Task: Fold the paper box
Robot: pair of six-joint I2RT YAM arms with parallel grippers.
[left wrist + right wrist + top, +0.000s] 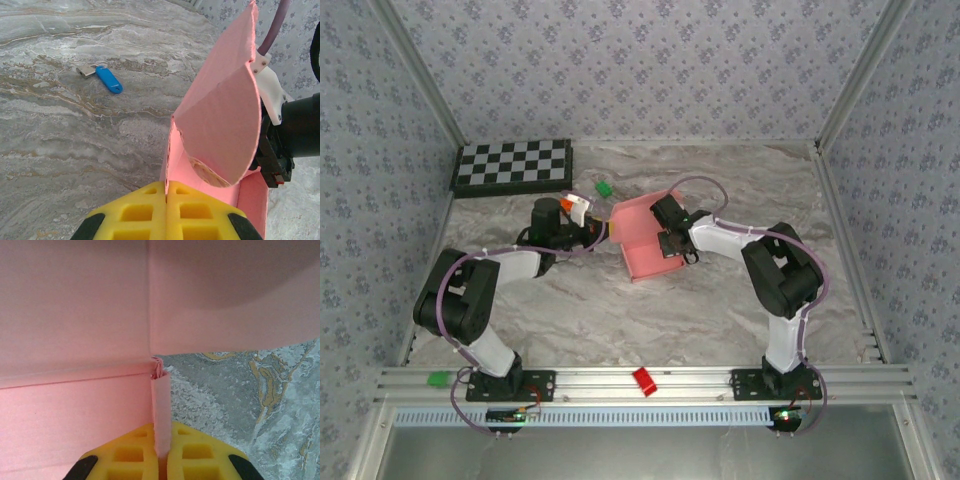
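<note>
Nearest the overhead camera, a metal rail (570,378) carries both arm bases, with a small red bit (645,381) lying on it between them. Beyond it, at the middle of the marbled table (720,320), the salmon-pink paper box (642,250) stands half-formed with its walls raised. The arms reach in from either side: the left gripper (607,228) meets its left wall and the right gripper (665,245) its right side. A checkerboard (513,165) lies at the far left, and a green bit (604,187) lies just beyond the box. From the left wrist, the yellow fingers (135,212) are pressed together, and the lower edge of a pink wall runs into the seam between them, so this gripper looks clamped on the card. A rounded flap rises upright above it, and a blue tag (109,80) lies well apart on the table. From the right wrist, the fingers are closed on a narrow doubled strip of card at an inner corner where pink panels meet. The step in hand appears to be seating a corner. To do it well, one grip should probably hold the box steady while the other presses the fold along its crease. That press should be square and gentle, since thin card may tear or buckle if pulled sideways.
</note>
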